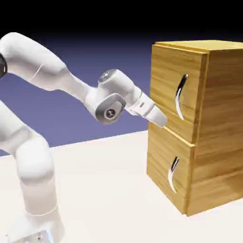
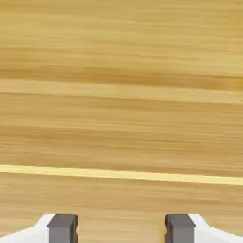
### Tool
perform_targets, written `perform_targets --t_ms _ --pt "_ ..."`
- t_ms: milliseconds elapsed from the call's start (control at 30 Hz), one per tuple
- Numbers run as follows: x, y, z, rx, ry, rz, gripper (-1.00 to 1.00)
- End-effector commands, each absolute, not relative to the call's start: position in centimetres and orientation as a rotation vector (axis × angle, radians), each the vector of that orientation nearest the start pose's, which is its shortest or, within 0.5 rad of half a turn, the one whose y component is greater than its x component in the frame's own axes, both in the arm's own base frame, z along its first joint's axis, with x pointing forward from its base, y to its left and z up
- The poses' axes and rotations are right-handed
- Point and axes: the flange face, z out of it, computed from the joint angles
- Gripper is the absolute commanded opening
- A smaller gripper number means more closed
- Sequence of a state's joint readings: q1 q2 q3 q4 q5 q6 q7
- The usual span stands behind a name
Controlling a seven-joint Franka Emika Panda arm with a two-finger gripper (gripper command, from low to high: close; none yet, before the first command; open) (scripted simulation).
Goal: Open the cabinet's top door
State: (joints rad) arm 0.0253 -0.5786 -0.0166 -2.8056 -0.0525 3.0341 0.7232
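Ext. view: one white jointed robot arm (image 1: 114, 97) reaches over the pale flat surface (image 1: 104, 180) toward one tall boxy light-brown wood-grain cabinet (image 1: 220, 104) at the exterior view's right. The cabinet has two front panels, one above other: upper wood-grain door w/ long curved silver handle (image 1: 178, 97), this is the door for the task, and lower wood-grain panel (image 1: 159, 163) w/ shorter curved silver handle (image 1: 172, 174). So 2 handles, 1 per panel. Upper door looks closed. The white end effector (image 1: 161, 122) points down at the front, near the seam betw. panels, apart from both handles, as I see it.

Hand view: only wood grain, w/ one thin pale line across, and two grey fingertips (image 2: 63, 228) at the bottom, spread wide, nothing betw. them. No handle here.

Risk, I think: tips are low for the upper handle, so pushing fwd. now may press on wood or scrape the seam. If it rises w/o correct sideways aim, it may hit the curved bar or close on air.
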Motion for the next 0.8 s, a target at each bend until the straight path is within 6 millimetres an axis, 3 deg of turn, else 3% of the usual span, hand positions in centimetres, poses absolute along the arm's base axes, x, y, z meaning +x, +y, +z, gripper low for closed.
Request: perform_targets --t_ms 0,400,767 --pt "38.8 0.9 46.7 -2.551 0.808 -1.098 0.00" --pt "37.6 2.6 50.7 -2.804 0.006 -1.403 0.00" --pt "35.9 2.7 52.9 -2.876 -0.780 -1.661 0.00"
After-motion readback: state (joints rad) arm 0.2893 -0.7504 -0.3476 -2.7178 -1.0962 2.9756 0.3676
